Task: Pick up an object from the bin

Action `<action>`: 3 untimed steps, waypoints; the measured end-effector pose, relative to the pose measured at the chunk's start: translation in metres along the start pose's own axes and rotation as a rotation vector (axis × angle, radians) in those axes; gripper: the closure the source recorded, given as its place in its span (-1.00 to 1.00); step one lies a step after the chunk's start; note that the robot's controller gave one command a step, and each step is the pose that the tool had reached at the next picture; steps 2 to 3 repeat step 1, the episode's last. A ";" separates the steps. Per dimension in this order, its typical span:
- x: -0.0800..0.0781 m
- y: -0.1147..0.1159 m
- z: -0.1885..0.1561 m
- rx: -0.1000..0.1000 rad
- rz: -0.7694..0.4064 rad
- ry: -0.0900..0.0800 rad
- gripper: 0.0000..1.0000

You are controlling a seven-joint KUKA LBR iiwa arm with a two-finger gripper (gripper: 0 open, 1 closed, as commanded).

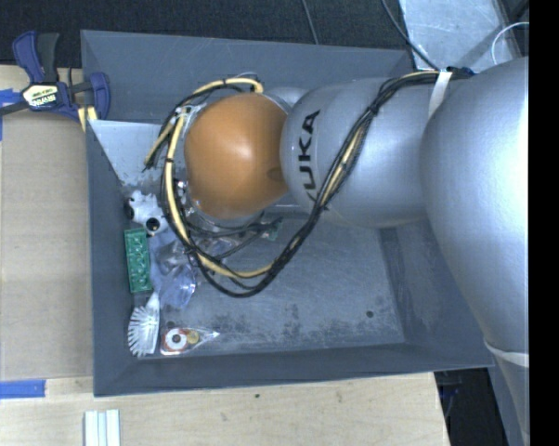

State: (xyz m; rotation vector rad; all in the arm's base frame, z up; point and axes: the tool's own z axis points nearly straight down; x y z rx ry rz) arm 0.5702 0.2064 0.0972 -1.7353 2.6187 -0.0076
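My gripper (222, 231) hangs low over the left half of the bin, with just a dark part of its body showing under the arm's wrist. Closest to it, on its left, lies a crumpled clear plastic piece (178, 282). Beside that, a green studded plate (137, 260) rests against the left wall. A small white and black toy (146, 211) sits just above the green plate.
A white bristle brush (145, 328) and a clear packet with a round orange and white thing (183, 339) lie in the front left corner. The arm with its orange wrist cover and yellow and black cables spans the bin from the right.
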 end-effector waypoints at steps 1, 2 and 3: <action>-0.002 -0.002 -0.046 0.005 0.000 -0.005 1.00; -0.002 -0.002 -0.046 0.005 0.000 -0.005 1.00; -0.002 -0.002 -0.046 0.005 0.000 -0.005 1.00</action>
